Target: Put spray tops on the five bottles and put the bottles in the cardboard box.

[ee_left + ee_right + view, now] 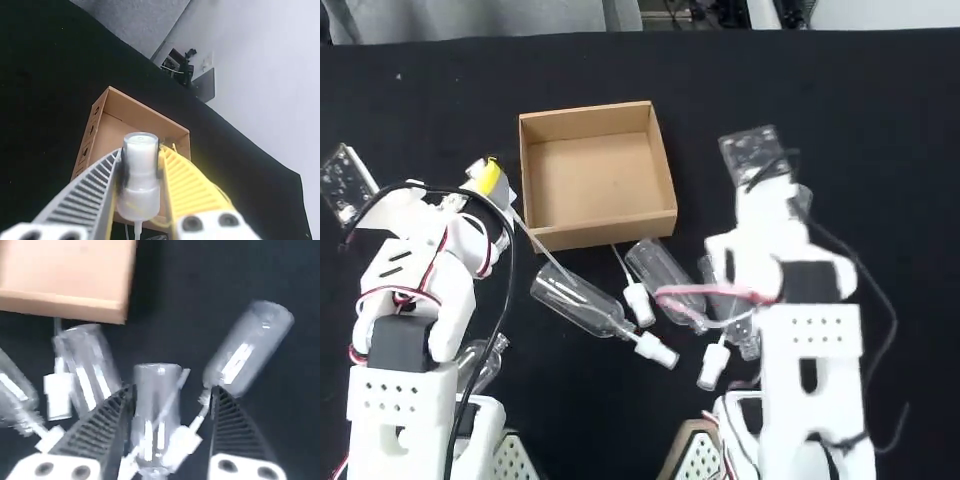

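Note:
My left gripper (140, 156) is shut on a white spray top (139, 176) whose thin dip tube (542, 248) hangs down past the near left corner of the cardboard box (595, 175). In the high view that gripper (492, 186) sits just left of the box. My right gripper (170, 412) is open, moving well above a clear bottle (156, 405) that lies on the table with a spray top at its neck. Another clear bottle (248, 346) lies to one side and a third (86, 365) to the other. The right arm (790, 290) covers its gripper from above.
In front of the box lie a bottle with a spray top off its neck, another bottle (662, 276) and loose white spray tops (639, 302) (713, 368). One more bottle (482, 364) lies by the left arm's base. The table is black cloth.

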`<state>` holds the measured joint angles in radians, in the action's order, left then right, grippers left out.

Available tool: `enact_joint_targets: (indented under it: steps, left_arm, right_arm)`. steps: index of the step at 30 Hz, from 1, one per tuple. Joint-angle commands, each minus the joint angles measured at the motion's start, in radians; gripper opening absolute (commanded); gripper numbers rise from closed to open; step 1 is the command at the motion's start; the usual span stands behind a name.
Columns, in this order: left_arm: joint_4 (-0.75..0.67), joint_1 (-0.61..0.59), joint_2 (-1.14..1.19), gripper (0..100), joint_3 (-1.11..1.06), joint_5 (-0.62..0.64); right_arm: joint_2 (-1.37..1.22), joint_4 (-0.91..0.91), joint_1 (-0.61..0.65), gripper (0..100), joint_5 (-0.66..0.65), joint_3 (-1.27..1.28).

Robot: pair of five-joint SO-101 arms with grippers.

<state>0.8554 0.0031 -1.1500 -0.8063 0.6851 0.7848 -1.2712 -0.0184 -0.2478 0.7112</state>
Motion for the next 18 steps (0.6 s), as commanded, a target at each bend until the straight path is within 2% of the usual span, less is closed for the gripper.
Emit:
enact_joint_targets:
  steps: [1, 7, 13, 18]
  left_arm:
    - [-0.023, -0.008, -0.023, 3, -0.004, 0.005]
    - [-0.023, -0.008, -0.023, 3, -0.004, 0.005]
    - [-0.023, -0.008, -0.023, 3, -0.004, 0.005]
    - [-0.023, -0.008, -0.023, 3, -0.004, 0.005]
  right_arm:
    - [-0.104, -0.006, -0.114, 20.5, -0.032, -0.116]
    - [-0.292, 0.003, -0.184, 20.7, -0.038, -0.254]
    - [-0.486, -0.005, -0.187, 20.5, -0.038, -0.384]
    - [-0.524, -0.052, -0.176, 20.5, -0.04, -0.424]
